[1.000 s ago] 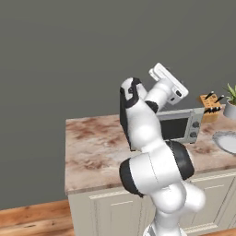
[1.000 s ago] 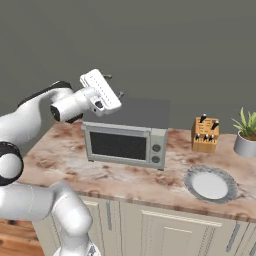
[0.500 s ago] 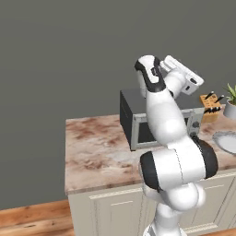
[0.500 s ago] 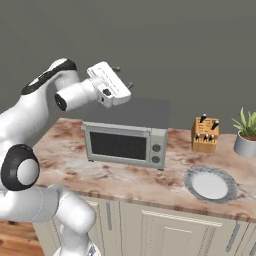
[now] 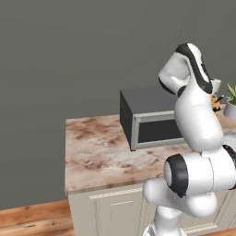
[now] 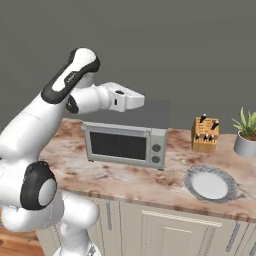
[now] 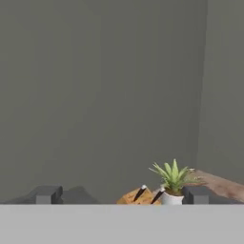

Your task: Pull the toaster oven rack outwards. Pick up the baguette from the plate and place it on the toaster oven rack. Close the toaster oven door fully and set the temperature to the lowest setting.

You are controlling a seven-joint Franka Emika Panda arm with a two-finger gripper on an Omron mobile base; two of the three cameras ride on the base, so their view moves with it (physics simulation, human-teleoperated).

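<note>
One toaster oven [image 6: 125,142], door [image 6: 119,145] shut; one plate [image 6: 210,184], one knife block [image 6: 205,135], one potted plant [image 6: 246,136] on bench [image 6: 130,175]. Jaws apart, nothing held.

Kitchen — marble counter [image 6: 125,177] — toaster oven [image 6: 127,135]

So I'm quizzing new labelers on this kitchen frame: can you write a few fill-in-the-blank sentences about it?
1. The oven door is ____.
2. The plate on the counter holds ____.
3. The knife block stands between the oven and the ____.
4. The gripper is up in the air with its jaws ____.

Missing words: shut; nothing; plant; open
</note>
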